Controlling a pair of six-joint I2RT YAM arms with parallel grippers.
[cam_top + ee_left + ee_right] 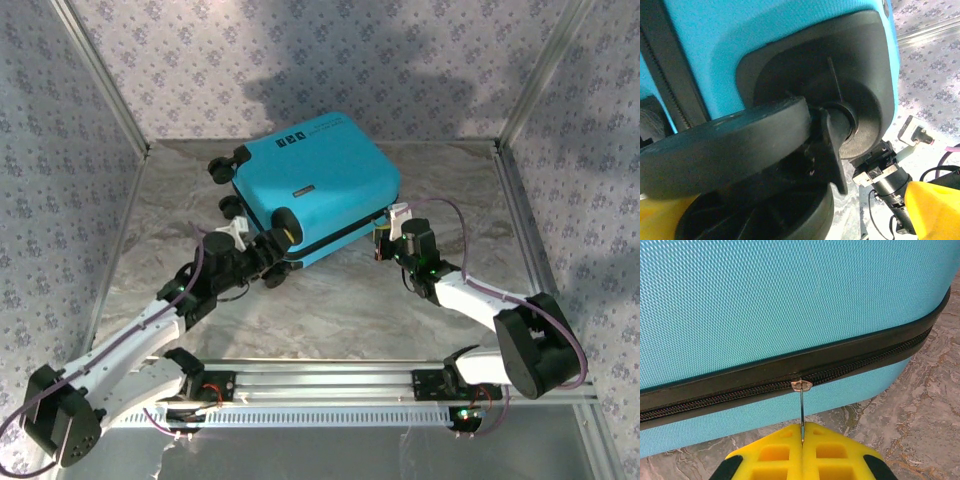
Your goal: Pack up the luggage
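**Suitcase lying shut, zip tab pinched, wheel corner straddled**

The luggage (320, 180) lies flat on its side, lid down on the base, on the marbled desk (330, 310). Its wheels point toward the left arm's side.

The shell looks hard and stiff, with a fine pebbled skin, so it should not give under a squeeze. It is too broad for the jaws to span. On a smooth desk it will probably slide or swing when pulled. The places to hold are the small ones: the zip tab and the wheel housings.

On the luggage's near edge, the black zipper band (715, 390) runs between the two shell halves. The right jaws are clamped together on the thin metal pull tab (801, 407), which hangs from the slider (801, 385). That tab is narrow and slick, so a sideways tug might slip off it.

At the near wheel corner of the luggage, the left jaws stand wide apart, one yellow finger (935, 210) on either side of a black wheel (730, 145). Whether they touch it I cannot tell. Bracing there should stop the case from skating while the zip runs.
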